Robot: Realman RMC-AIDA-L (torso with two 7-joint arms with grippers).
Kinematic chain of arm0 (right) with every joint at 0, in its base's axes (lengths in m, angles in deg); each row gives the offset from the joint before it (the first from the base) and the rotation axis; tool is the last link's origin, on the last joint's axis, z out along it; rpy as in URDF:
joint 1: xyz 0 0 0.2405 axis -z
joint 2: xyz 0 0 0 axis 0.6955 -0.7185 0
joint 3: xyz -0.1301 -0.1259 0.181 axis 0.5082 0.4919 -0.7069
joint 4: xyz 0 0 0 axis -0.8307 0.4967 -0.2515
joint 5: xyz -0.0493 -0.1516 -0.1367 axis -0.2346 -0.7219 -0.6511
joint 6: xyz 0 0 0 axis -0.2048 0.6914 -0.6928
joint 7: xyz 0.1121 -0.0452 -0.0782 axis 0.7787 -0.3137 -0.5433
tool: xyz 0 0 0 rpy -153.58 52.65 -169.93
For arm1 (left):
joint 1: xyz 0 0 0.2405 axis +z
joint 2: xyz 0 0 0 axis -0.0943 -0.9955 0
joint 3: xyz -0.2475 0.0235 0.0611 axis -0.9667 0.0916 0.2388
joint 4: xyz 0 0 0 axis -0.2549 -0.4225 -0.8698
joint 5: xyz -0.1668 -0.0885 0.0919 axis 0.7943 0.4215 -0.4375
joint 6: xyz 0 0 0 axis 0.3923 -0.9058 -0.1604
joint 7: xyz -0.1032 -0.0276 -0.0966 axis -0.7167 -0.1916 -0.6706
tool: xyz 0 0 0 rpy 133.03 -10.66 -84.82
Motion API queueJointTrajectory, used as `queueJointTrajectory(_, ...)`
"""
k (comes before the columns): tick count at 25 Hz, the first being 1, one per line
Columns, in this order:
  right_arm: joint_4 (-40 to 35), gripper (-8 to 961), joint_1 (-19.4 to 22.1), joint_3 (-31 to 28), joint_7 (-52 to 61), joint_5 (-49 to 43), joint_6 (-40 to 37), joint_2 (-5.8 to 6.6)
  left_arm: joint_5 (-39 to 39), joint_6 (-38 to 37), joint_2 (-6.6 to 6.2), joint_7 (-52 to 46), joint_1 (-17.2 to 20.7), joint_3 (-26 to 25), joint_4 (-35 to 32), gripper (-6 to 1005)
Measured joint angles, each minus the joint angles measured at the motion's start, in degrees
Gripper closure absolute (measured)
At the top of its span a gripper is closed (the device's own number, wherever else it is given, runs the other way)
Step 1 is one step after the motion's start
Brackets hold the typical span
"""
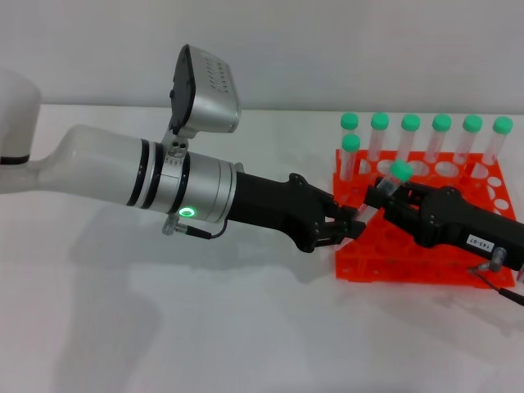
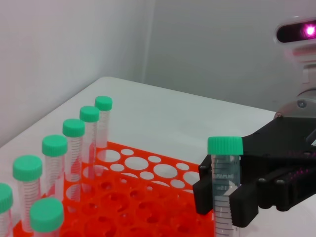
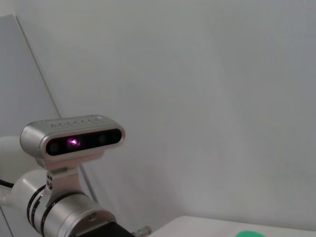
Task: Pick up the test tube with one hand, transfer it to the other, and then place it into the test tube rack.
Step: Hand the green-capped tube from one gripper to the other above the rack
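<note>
The test tube (image 1: pixel 399 172), clear with a green cap, is held tilted above the near left part of the orange-red test tube rack (image 1: pixel 409 264). My right gripper (image 1: pixel 383 196), the one with the white label, is shut on its body. In the left wrist view the black fingers (image 2: pixel 244 207) clasp the tube (image 2: pixel 226 170) below its cap, over the rack (image 2: pixel 148 174). My left gripper (image 1: pixel 354 221), on the green-lit arm, reaches in from the left and ends right at the tube's lower end. Its grip there is hidden. The right wrist view shows only the cap's edge (image 3: pixel 252 233).
Several other green-capped tubes (image 1: pixel 426 124) stand along the rack's back row, with one more (image 1: pixel 350 144) just in front at the left. They also line the rack's edge (image 2: pixel 74 129) in the left wrist view. White tabletop (image 1: pixel 205 327) surrounds the rack.
</note>
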Motion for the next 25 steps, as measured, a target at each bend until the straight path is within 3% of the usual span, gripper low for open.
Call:
queueJointTrajectory(24, 0.0, 740, 0.2, -0.1, -0.5, 0.2, 0.1, -0.13, 0.2, -0.4, 0.01, 0.4, 0.1, 0.0, 0.1, 784)
queueJointTrajectory(25, 0.0, 740, 0.2, -0.1, -0.5, 0.2, 0.1, -0.14, 0.2, -0.4, 0.0, 0.4, 0.1, 0.0, 0.0, 744)
